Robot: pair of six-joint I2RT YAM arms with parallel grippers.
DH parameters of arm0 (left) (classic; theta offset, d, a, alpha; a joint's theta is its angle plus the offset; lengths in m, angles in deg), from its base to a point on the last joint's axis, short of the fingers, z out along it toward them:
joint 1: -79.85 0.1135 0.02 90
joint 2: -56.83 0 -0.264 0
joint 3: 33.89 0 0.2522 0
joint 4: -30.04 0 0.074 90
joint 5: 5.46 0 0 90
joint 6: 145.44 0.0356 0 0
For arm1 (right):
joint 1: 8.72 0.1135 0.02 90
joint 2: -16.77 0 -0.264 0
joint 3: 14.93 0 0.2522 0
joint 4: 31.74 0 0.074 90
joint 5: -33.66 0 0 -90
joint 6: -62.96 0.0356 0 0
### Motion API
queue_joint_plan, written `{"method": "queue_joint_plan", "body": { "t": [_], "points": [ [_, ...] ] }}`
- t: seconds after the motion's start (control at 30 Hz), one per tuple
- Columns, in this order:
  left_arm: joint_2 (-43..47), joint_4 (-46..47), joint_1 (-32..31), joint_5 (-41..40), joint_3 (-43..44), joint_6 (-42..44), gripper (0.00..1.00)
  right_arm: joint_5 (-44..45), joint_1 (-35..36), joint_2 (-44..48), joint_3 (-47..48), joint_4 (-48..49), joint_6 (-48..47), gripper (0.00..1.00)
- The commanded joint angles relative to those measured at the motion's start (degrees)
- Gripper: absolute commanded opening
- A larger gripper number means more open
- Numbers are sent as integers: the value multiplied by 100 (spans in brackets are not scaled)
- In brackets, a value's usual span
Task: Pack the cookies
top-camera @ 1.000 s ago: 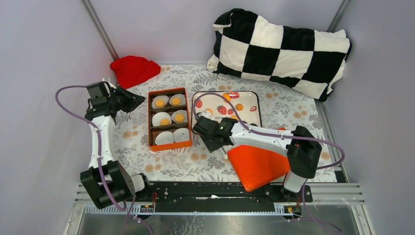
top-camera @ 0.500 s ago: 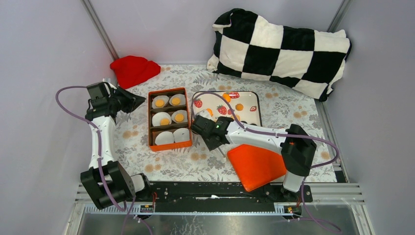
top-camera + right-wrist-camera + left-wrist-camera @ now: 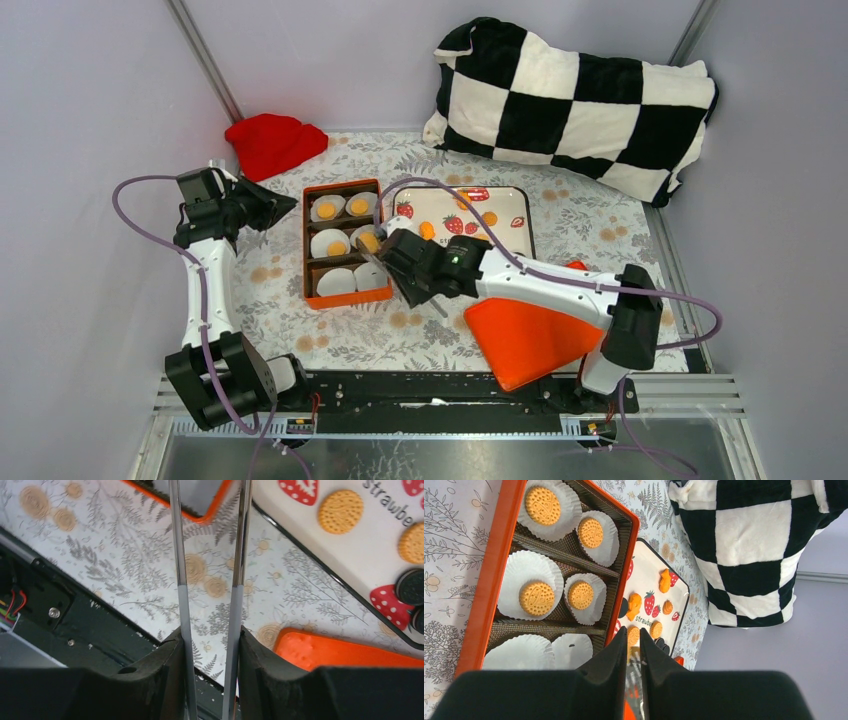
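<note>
A floral-clothed table (image 3: 330, 335) stands inside pale grey walls, a checked cushion (image 3: 580, 95) at its far edge. The right gripper (image 3: 209, 495), holding tongs with their two long thin arms a little apart, reaches over the near right corner of the orange box (image 3: 310, 250), but the tongs' tips are out of sight, so I cannot tell if they grip anything. The left gripper (image 3: 634, 632) hovers left of the box, jaws a slit apart and empty. Packing looks partway done: four cookies (image 3: 536, 598) sit in paper liners, two liners (image 3: 519, 652) at the box's near end are bare, and more lie on the strawberry tray (image 3: 310, 550) beside it, so the next move likely calls for a gentle placing into a bare liner.
</note>
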Motion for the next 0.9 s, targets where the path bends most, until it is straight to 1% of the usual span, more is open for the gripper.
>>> {"method": "queue_joint_plan", "body": {
  "t": [0.0, 0.13, 0.17, 0.2, 0.23, 0.3, 0.37, 0.47, 0.53, 0.77, 0.87],
  "points": [
    [56, 89, -35, 95, 5, 44, 18, -238, 288, -268, 345, -73, -177, 0],
    [58, 78, -40, 80, 19, 51, 19, -396, 324, -451, 321, -47, -134, 4],
    [56, 52, -39, 46, 36, 53, 19, -397, 325, -489, 315, -43, -120, 7],
    [47, 35, -35, 31, 42, 60, 19, -395, 324, -512, 302, -35, -117, 14],
    [46, 23, -32, 23, 53, 62, 19, -391, 324, -529, 281, -18, -120, 25],
    [25, 27, -40, 52, 64, 70, 19, -340, 324, -566, 278, -19, -129, 32],
    [4, 24, -40, 75, 72, 86, 19, -285, 324, -601, 292, -26, -134, 42],
    [-2, 19, -40, 90, 79, 103, 20, -239, 323, -595, 322, -46, -149, 47],
    [6, 29, -40, 91, 89, 113, 20, -197, 324, -574, 335, -30, -152, 49],
    [15, 67, -40, 152, 114, 123, 21, -1, 324, -371, 365, -4, -152, 50],
    [11, 87, -40, 184, 113, 115, 21, 219, 324, -275, 458, -153, -113, 50]
  ]
}}
